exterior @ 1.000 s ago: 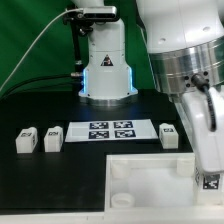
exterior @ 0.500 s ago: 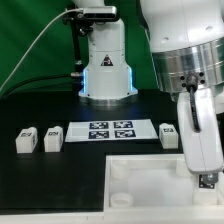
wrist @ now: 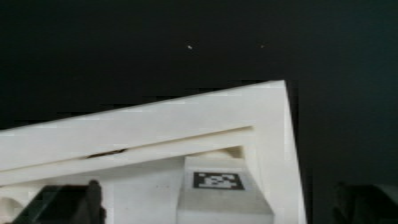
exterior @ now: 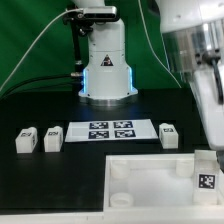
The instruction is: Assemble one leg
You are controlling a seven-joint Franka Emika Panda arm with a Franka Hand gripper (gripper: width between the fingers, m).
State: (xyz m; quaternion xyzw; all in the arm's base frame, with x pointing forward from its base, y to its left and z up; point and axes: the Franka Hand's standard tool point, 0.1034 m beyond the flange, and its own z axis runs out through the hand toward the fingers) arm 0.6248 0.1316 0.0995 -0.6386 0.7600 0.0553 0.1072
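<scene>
Gripper: its fingertips (wrist: 214,205) are seen dark at either side of a leg; that leg is not pinched.
Leg (exterior: 206,176): stood upright at the tray's corner on the exterior view's right, marker facing the camera.
Tray (exterior: 140,165): laid on the black table (exterior: 50,180), near the front.
Other legs: three (exterior: 26,140) (exterior: 53,137) (exterior: 168,135) are set in a row beside the marker board (exterior: 110,130).

The white arm (exterior: 205,70) reaches down along the exterior view's right edge, its gripper (wrist: 214,205) showing only dark fingertips (wrist: 63,205).
</scene>
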